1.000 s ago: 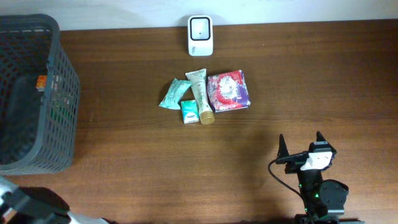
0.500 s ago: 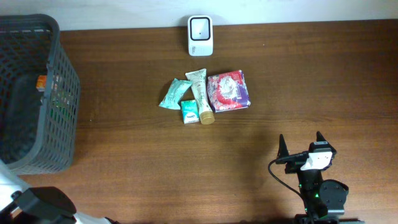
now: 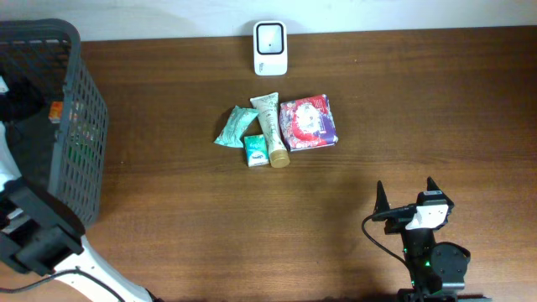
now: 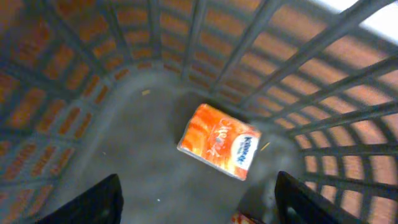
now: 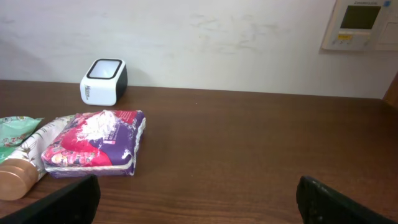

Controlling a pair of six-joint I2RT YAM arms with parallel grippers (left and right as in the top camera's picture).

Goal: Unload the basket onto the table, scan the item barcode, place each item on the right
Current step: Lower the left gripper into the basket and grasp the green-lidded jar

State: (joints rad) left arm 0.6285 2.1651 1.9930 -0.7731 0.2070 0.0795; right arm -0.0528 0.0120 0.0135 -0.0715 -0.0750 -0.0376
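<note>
- Left claw [image 4: 199, 205] spread, empty, over the orange pack [image 4: 217, 148] on the basket [image 3: 84, 126] floor.
- It should go down to the pack and grip it.
- Right claw [image 3: 407, 195] spread, idle.

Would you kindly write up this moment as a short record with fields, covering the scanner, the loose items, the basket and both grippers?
Scanner: white, at the far edge of the table, behind the items
Items: teal packet, cream tube, small green box, red-purple pack, clustered together
Basket: dark mesh, table's left end; orange packet lies on its floor
Left gripper: open, above the orange packet, holding nothing
Right gripper: open, near the front edge, holding nothing
</note>
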